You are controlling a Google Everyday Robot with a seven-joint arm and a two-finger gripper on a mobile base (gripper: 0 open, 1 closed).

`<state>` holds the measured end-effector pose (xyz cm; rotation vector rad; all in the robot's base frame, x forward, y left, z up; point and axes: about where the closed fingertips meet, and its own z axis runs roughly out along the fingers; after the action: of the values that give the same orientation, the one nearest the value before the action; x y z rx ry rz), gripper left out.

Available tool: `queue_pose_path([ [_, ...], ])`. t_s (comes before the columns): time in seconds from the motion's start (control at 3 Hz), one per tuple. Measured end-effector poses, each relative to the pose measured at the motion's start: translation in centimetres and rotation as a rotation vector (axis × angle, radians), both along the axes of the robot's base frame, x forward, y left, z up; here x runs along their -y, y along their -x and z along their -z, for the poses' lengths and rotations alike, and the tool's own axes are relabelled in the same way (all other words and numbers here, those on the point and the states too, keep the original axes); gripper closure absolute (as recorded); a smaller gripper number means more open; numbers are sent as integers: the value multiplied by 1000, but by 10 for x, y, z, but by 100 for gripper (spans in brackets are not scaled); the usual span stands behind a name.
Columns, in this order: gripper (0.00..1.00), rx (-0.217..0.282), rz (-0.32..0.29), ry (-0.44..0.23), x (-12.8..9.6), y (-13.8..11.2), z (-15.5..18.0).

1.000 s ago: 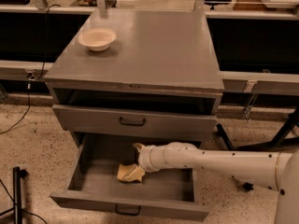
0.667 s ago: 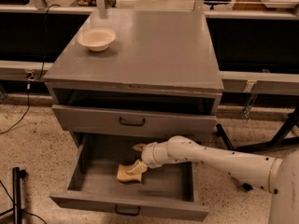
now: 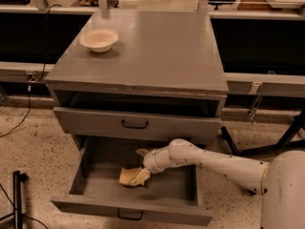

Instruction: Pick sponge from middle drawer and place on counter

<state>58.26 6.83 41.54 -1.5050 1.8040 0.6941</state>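
Grasp step: the gripper (image 3: pixel 141 171) is down in the open middle drawer (image 3: pixel 167 213), right against the sponge (image 3: pixel 127 176) lying at its 9 o'clock. The jaws aren't pinching it. Next it probably needs a firm hold, then a lift toward 12 o'clock onto the counter (image 3: pixel 157 51).

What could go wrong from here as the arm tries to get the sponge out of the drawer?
1. The gripper sits at the right edge of the sponge in the open middle drawer, so the soft sponge may slip free on lifting.
2. The upper drawer sits just above the arm, so a straight lift may knock the wrist against its front.
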Motion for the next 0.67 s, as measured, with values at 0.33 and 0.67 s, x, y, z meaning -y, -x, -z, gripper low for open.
queue_pose_path([
  [0.33,0,-7,0,-1,-2,2,2],
  [0.67,0,-62,-1,-10,0,18,23],
])
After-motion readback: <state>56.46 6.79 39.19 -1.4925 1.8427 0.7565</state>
